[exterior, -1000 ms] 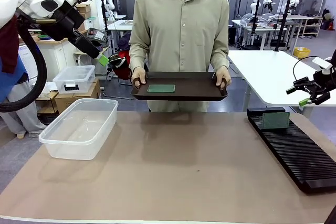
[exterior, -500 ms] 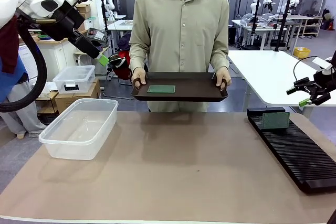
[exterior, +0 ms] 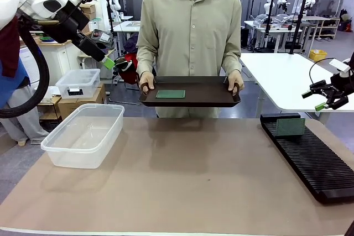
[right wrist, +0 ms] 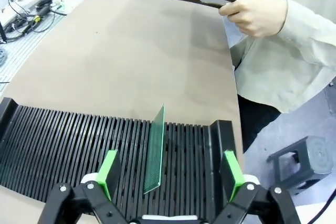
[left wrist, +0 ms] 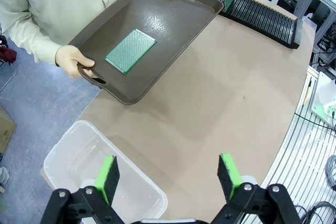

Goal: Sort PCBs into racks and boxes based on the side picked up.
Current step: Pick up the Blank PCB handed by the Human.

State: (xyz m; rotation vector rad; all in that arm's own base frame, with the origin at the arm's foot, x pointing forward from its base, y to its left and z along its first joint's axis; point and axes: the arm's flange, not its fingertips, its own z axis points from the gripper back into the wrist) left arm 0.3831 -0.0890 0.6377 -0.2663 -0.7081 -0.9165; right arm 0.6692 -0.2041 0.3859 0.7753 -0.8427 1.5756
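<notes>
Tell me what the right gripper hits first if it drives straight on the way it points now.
Probably the green board standing on edge in the rack. It lies in line between the open fingers of the right gripper and rises above the slots around it. Depth is hard to judge.

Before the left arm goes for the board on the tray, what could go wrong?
1. The loose board lies flat on a tray that the person's hands hold in the air; the open left gripper may slide it or tip the tray.
2. The open right gripper points down at the standing board in the rack; lowering could knock it.
</notes>
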